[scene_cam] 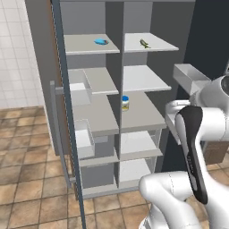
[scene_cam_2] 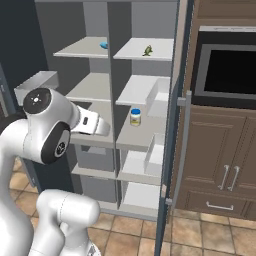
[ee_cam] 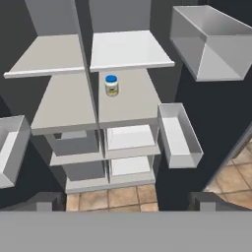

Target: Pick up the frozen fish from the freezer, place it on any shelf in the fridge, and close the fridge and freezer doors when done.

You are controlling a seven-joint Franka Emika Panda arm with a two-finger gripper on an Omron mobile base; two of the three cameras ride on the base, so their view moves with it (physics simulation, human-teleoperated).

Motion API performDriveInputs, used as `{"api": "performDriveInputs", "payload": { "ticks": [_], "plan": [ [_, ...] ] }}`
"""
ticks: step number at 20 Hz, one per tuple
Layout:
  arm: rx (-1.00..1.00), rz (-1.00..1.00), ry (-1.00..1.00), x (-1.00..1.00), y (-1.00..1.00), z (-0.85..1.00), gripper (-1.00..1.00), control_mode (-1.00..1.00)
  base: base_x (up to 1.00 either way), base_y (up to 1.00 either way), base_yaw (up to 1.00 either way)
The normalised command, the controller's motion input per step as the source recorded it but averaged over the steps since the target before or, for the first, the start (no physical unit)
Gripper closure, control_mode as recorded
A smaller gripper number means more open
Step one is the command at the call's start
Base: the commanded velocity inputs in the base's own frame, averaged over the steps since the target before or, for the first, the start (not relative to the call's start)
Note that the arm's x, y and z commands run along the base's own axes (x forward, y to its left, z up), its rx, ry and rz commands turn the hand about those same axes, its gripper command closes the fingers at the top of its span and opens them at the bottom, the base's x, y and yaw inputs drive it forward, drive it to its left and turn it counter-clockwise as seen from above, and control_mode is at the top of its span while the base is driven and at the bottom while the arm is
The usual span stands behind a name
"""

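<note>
I am just starting: both doors hang open, my gripper (ee_cam: pixel 126 204) is spread wide and holds nothing, and the frozen fish (scene_cam: pixel 145 43) lies on the top right shelf, so I must reach up.

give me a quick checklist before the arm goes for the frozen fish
1. Doors open: ok. Both compartments of the slate-grey unit stand open.
2. Fish located: ok. The frozen fish lies on the top shelf of the right-hand compartment, alone there.
3. Not mixed up with the blue oval object: ok. That one lies on the other compartment's top shelf.
4. Gripper free: ok. It is open and holds nothing.
5. Gripper lined up with fish: not ok. The hand view looks at the jar on a lower shelf.
6. Path up to the top shelf: cannot tell.
</note>
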Motion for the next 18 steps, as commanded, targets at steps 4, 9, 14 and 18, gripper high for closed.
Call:
{"api": "performDriveInputs", "payload": {
  "ticks": [4,9,14,18],
  "plan": [
    [0.0,0.05,-0.1,-0.28,0.34,0.12,-1.0,-1.0,0.0,0.0,0.0],
    [0.0,0.07,-0.13,-0.4,0.4,0.15,-1.0,-1.0,0.0,0.0,0.0],
    [0.0,0.05,-0.2,-0.57,0.4,0.23,-1.0,-1.0,0.0,0.0,0.0],
    [0.0,0.04,-0.21,-0.75,0.19,0.19,-1.0,-1.0,0.0,0.0,0.0]
  ]
}}
